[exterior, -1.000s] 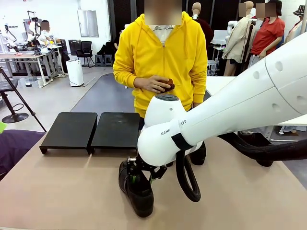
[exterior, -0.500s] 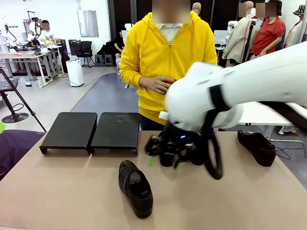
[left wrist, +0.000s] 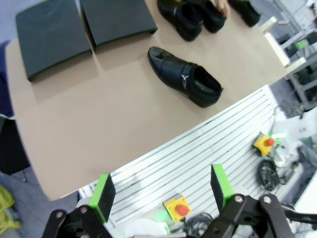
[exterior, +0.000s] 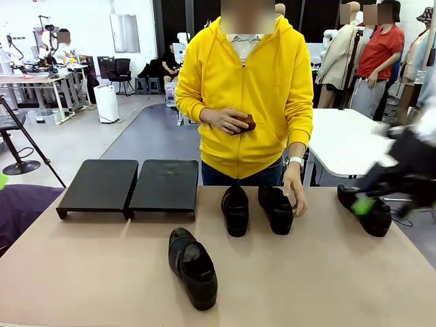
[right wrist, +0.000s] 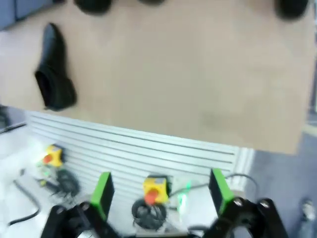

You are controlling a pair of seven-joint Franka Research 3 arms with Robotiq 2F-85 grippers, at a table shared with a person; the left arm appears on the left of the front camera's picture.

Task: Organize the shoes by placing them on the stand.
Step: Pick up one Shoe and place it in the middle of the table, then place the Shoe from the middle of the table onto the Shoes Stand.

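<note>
— Beige table (exterior: 88, 272) in a big workshop room, and at its far side a person (exterior: 245, 82) in a yellow hoodie faces you. Where do the shoes lie?

— Take the far edge as 12 o'clock, from the table's middle. The lone shoe (exterior: 194, 269) lies at about 6 o'clock on its sole, with its toe turned to about 11 o'clock. Two more stand side by side near 12 o'clock, the left shoe of the pair (exterior: 236, 211) and the right shoe of the pair (exterior: 276, 210), close but not touching. The fourth shoe (exterior: 373, 219) is at about 2 o'clock near the right edge, well apart from the others.

— And the stand?

— The stand (exterior: 129, 184) is at about 10 o'clock, its two black sections touching each other. No shoe is on it yet.

— What do the person's hands do?

— One hand (exterior: 294, 194) puts its fingertips on the table, just beside the right shoe of the pair at its 3 o'clock side. The other hand (exterior: 221, 120) holds a small brown thing (exterior: 244, 122) at the chest; what it is I cannot tell.

— How are your grippers?

— Your left gripper (left wrist: 162, 191) has its jaws wide apart with nothing between the green pads (left wrist: 104, 196). It hangs high over the near edge and looks down on the lone shoe and the stand. Your right gripper (right wrist: 161, 193) also has its jaws wide apart and holds nothing. In the front view it is a blurred dark shape at 3 o'clock, in front of the fourth shoe.
</note>
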